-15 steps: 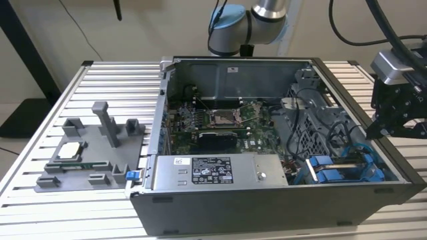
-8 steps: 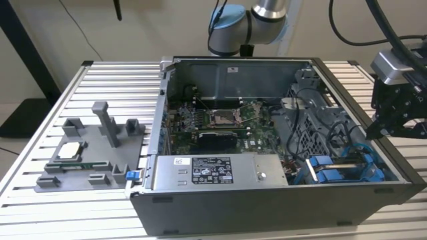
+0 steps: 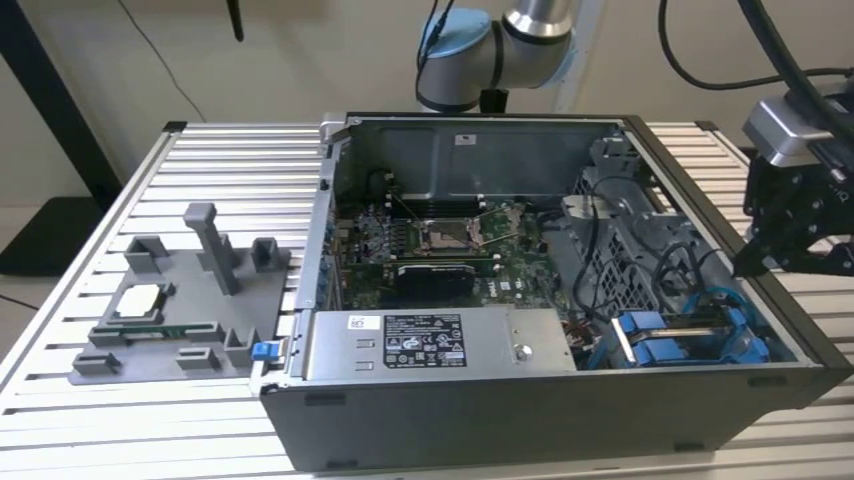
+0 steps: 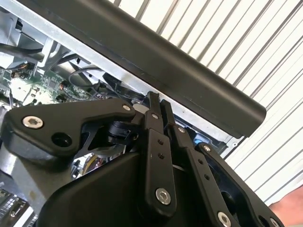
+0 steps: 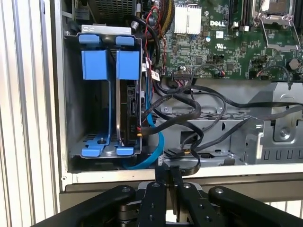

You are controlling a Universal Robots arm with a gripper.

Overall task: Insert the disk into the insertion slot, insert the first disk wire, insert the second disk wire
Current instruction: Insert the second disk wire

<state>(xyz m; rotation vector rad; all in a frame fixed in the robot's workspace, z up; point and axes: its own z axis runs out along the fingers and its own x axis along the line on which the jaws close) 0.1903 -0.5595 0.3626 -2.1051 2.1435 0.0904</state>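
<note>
Ribbed aluminium slats form the pale counter [image 3: 134,170]. On it an open black sheet-metal computer case [image 3: 534,410] lies on its side, interior facing up. At the exterior view's right, the black jointed metal end effector [image 3: 743,262] hangs over the case's rim. In both wrist views its slim fingers are pressed together into a narrow blade, gripping a black cable.

Just inside the rim from the fingertips, the flat rectangular silver-grey disk [image 5: 129,106] stands edge-on. It is clipped in its glossy bright blue plastic carrier frame [image 5: 128,64] and seated in the insertion slot [image 5: 75,109], a boxy cage of dull grey sheet metal. Glossy black wires [image 5: 189,111] loop loosely between the end effector and the disk's connector edge. A thin blue cable [image 5: 154,151] curves beneath that edge. Whether each plug is fully home cannot be told. Farther beyond the fingertips lies the green motherboard [image 5: 213,42], dense with small parts.

The disk step looks finished, and the work seems to be at the wires. Doing it well means meeting a plug square to the connector edge and pressing straight. The closed fingers should stay clear of the other springy loops, which could snag and drag a seated plug loose. The thin cage walls likely flex, so steady, gentle force suits better than a jab.
</note>
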